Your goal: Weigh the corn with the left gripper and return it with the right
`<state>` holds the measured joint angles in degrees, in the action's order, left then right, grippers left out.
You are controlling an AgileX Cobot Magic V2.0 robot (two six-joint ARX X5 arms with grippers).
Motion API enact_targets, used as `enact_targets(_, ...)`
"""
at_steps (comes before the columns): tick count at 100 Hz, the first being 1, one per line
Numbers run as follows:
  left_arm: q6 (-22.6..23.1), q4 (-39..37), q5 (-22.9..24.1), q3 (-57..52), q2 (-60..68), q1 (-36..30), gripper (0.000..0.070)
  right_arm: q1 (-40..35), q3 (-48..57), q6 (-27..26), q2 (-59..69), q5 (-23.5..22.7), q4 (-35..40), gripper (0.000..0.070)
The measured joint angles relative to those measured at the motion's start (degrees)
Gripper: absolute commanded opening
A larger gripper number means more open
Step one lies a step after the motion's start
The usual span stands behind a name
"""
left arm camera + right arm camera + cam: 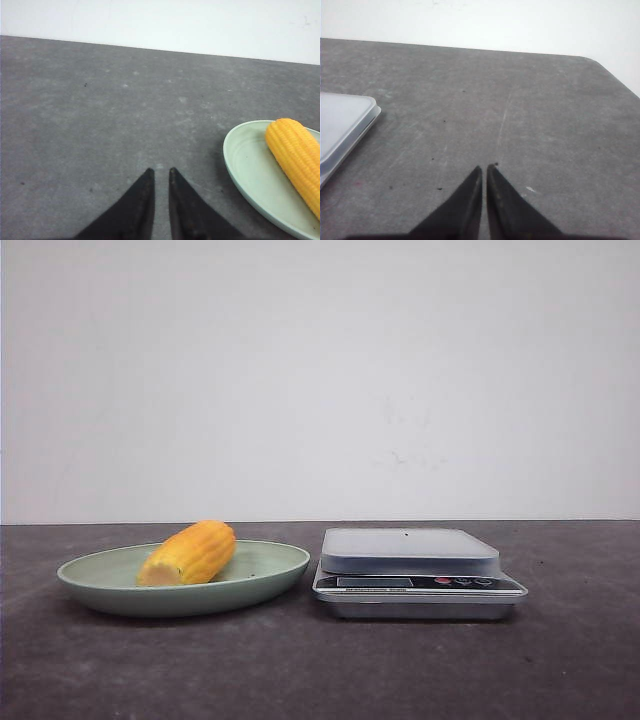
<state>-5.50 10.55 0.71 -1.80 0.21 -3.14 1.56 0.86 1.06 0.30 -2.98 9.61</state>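
Your corn (pixel 188 553) lies on its side in the pale green plate (pixel 270 575), at the left of the table (pixel 320 670), with the scale (pixel 415 570) just beside the plate on the right and nothing on its platform. The cob's long axis runs on a slant, paler cut end toward the camera and the left.

From your left claw (pixel 160 177), the plate and corn sit off to one side and slightly ahead, so you must swing toward them and turn the wrist across the cob. Both claws are nearly clenched, tips a sliver apart, grasping nothing.

The left arm is nearer: its wrist view catches corn and plate rim, while the right claw (pixel 485 170) sees only a corner of the scale. The front view shows neither arm.
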Motion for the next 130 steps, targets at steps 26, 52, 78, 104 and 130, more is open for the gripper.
enact_targets(26,0.0,0.0,0.0,0.0,0.0,0.0,0.0028,0.0,0.0,0.0,0.0,0.0,0.0,0.0012)
enact_targets(52,0.0,0.0,0.0,0.0,0.0,0.0,0.0028,-0.1,0.0,-0.1,0.0,-0.2,-0.9,0.0012)
enact_targets(78,0.0,0.0,0.0,0.0,0.0,0.0,0.0028,-0.1,0.0,-4.7,0.0,-0.4,-0.9,0.001)
enact_targets(104,-4.7,-4.5,-0.6,0.0,0.0,0.0,0.0012,-0.1,0.5,-10.8,0.0,-0.6,-0.8,0.0004)
enact_targets(130,-13.9,-3.4,-1.3,-13.1,8.0,-0.2,0.0015,-0.1,20.7,-14.7,10.1,-0.8,2.2,0.0003)
